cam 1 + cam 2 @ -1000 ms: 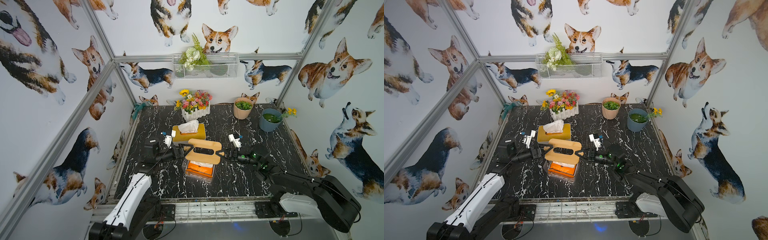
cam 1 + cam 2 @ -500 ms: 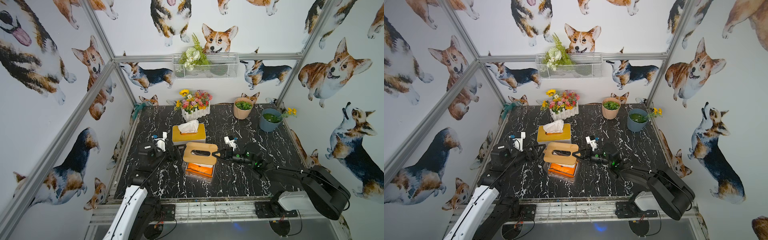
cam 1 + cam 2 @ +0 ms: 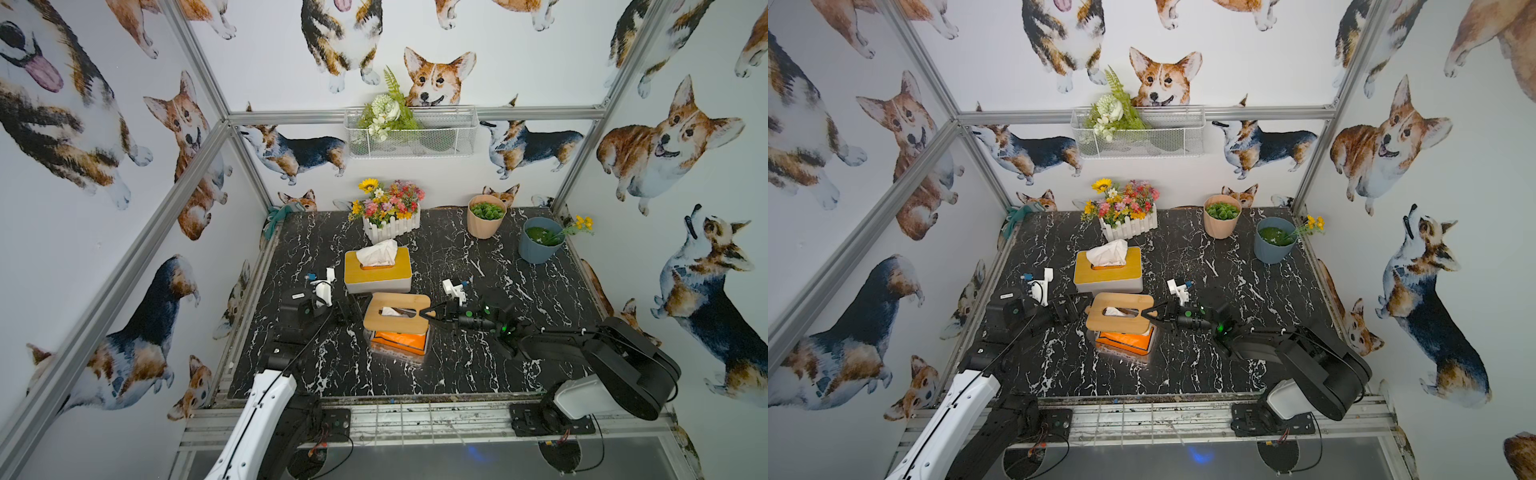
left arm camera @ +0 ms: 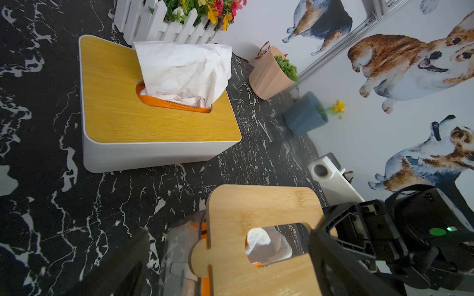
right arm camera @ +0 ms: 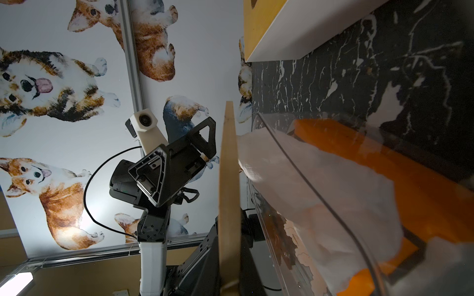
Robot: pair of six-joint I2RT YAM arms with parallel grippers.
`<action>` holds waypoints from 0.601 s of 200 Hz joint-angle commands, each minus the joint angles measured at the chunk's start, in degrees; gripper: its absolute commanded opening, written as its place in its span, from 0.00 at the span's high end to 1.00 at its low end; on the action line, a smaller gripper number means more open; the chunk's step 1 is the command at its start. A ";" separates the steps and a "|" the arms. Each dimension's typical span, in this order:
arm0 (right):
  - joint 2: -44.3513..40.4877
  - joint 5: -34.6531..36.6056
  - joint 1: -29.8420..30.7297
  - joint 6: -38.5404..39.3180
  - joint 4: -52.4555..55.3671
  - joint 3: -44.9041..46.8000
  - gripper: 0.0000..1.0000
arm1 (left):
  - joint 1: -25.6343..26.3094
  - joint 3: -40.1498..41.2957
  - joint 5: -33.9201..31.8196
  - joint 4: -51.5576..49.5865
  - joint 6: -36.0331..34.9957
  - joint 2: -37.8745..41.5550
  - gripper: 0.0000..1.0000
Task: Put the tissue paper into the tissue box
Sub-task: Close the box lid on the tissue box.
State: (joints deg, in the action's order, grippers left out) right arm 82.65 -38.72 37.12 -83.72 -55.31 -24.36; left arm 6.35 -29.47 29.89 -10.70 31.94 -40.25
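- We see a flower box (image 3: 390,227) at the table's (image 3: 478,365) back.
- Near it stand a beige pot (image 3: 484,226) and a blue pot (image 3: 538,251).
- A wire basket (image 3: 440,141) hangs above.

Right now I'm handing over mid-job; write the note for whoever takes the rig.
Left claw: open, empty, close beside the lid.
Right claw: shut on the right edge of the pale bamboo slotted lid, held over the clear plastic tissue box, not seated.
Orange tissue pack lies inside that box; its white tissue sheet shows under the slot, not through it.
Done: pack loaded. Left: thread sheet, seat lid, release.
White tissue box with the yellow wooden top, behind, already has tissue out.
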 commanded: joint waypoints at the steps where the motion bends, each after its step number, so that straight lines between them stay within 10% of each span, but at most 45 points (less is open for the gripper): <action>1: 1.52 0.80 0.07 -1.70 -6.63 -0.39 1.00 | -0.11 0.23 0.43 1.72 0.23 -0.06 0.00; 120: 8.03 0.05 0.10 -4.06 -11.88 -1.83 1.00 | -0.09 1.44 1.66 2.51 0.19 -0.66 0.00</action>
State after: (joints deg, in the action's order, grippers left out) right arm 90.50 -38.39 37.12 -86.83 -63.24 -26.87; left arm 6.35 -28.29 30.48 -9.67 32.01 -40.62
